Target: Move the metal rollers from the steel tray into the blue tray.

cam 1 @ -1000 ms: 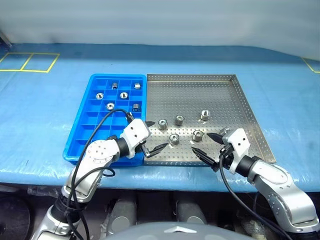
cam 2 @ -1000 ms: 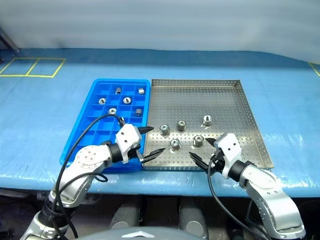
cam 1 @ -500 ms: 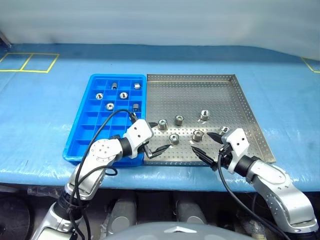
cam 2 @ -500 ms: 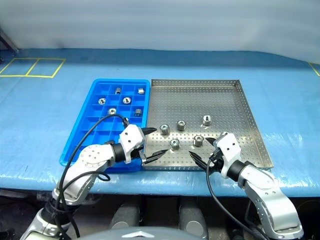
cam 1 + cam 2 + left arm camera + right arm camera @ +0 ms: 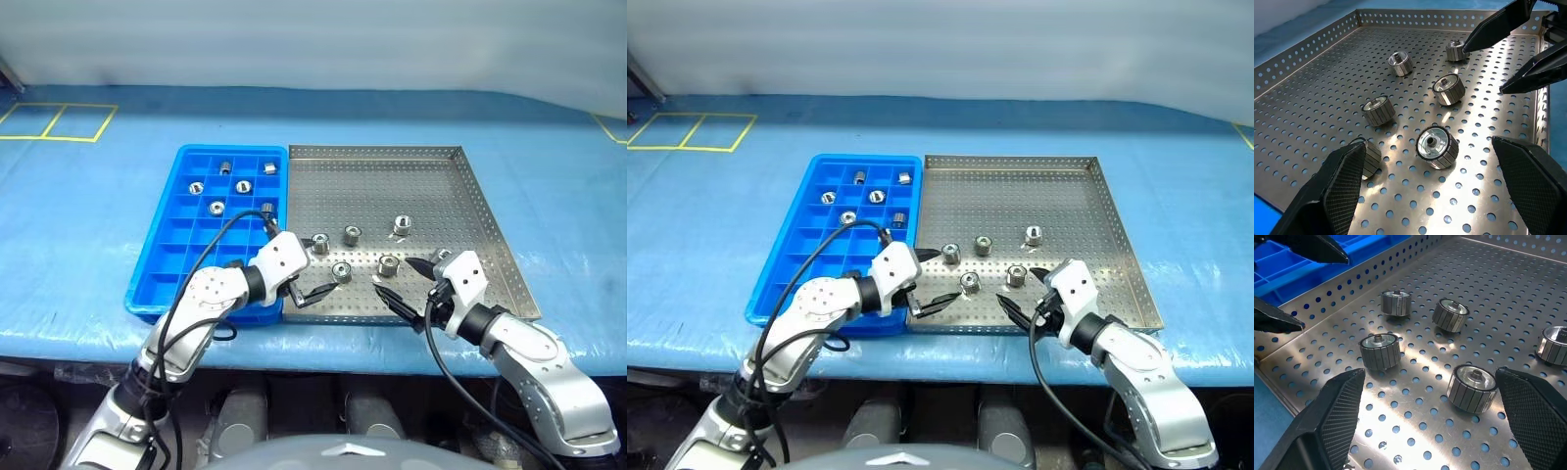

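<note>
On a blue-covered table (image 5: 88, 225), a steel tray (image 5: 431, 186) with six metal rollers (image 5: 341, 272) adjoins a partly filled blue tray (image 5: 162, 250); the left gripper (image 5: 304, 268) and right gripper (image 5: 402, 284) hover wide open beside separate rollers, seemingly ready to grasp.
</note>
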You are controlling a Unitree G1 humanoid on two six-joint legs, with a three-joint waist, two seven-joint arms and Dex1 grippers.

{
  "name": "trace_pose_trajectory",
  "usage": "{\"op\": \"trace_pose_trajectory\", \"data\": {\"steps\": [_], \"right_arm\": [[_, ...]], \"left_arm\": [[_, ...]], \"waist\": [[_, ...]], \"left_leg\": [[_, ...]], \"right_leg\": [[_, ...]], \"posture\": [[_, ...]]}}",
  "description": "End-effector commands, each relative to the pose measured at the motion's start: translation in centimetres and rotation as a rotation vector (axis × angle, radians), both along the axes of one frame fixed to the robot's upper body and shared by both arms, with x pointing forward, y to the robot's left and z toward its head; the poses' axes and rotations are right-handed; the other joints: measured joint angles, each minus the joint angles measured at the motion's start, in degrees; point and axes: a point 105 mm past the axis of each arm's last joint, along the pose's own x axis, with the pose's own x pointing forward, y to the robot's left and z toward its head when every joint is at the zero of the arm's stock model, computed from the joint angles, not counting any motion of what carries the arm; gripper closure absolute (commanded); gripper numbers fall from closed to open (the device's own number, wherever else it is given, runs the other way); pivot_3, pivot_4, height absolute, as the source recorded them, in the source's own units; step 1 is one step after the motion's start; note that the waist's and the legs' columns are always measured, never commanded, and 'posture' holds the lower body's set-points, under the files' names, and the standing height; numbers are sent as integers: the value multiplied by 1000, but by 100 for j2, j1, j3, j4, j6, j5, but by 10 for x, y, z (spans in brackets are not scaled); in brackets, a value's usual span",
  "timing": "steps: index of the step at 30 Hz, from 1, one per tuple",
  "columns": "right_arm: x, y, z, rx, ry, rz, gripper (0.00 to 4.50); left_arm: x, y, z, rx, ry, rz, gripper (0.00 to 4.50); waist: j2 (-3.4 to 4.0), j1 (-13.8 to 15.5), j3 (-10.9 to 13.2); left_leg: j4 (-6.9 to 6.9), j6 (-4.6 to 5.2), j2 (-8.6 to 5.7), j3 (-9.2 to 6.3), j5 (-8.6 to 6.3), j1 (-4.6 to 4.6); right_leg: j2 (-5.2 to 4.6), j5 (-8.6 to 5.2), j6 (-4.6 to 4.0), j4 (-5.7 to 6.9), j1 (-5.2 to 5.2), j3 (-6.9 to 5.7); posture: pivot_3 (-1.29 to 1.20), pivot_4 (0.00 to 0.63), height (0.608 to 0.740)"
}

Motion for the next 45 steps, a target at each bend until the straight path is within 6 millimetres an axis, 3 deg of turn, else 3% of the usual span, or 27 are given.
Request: {"op": "trace_pose_trajectory", "data": {"steps": [1, 13, 24, 27, 30, 32, 37, 45], "right_arm": [[1, 4, 9, -1, -52, 10, 7], [1, 7, 9, 4, -67, 1, 7], [1, 8, 10, 14, -83, 1, 7], [2, 7, 11, 12, -95, -13, 0], [3, 6, 10, 11, -96, -19, 0], [3, 6, 10, 9, -97, -21, 0], [4, 7, 9, 9, -96, -19, 0], [-1, 20, 4, 27, -53, 68, 0]], "left_arm": [[8, -14, 9, 14, -63, -17, 0], [19, -21, -24, 140, 0, -8, 0], [16, -30, -49, 175, 86, -29, 0], [21, -28, -49, 188, 80, 1, 628], [22, -27, -49, 192, 77, 6, 1600], [22, -27, -48, 193, 75, 6, 1600], [23, -28, -44, 177, 61, 11, 2668], [20, -32, 2, -22, 9, 13, 2668]], "waist": [[0, -5, 0], [4, -126, -2], [15, -181, -13], [16, -182, -13], [16, -192, -13], [16, -196, -14], [16, -209, -14], [15, -209, -12]], "left_leg": [[1, 0, 0, 0, 0, -1], [-1, 0, 0, -2, 0, 5], [1, 1, 0, -4, 0, 13], [0, 1, 0, -4, 0, 14], [1, 0, 0, -3, 0, 15], [1, 0, 0, -3, 0, 15], [0, 1, 0, -3, 0, 15], [-1, 1, 0, -4, 0, 9]], "right_leg": [[0, 0, 0, 0, 0, 0], [3, 1, 1, 4, 4, 3], [5, 1, 2, 6, 13, 3], [5, 1, 2, 7, 13, 3], [5, 1, 2, 7, 13, 4], [5, 1, 2, 7, 14, 4], [5, 1, 2, 7, 14, 4], [5, 1, 2, 6, 9, 4]], "posture": [[7, 150, 740], [-16, 150, 740], [-18, 150, 740], [-18, 150, 740], [-19, 150, 740], [-18, 150, 740], [-15, 150, 740], [7, 150, 740]]}}
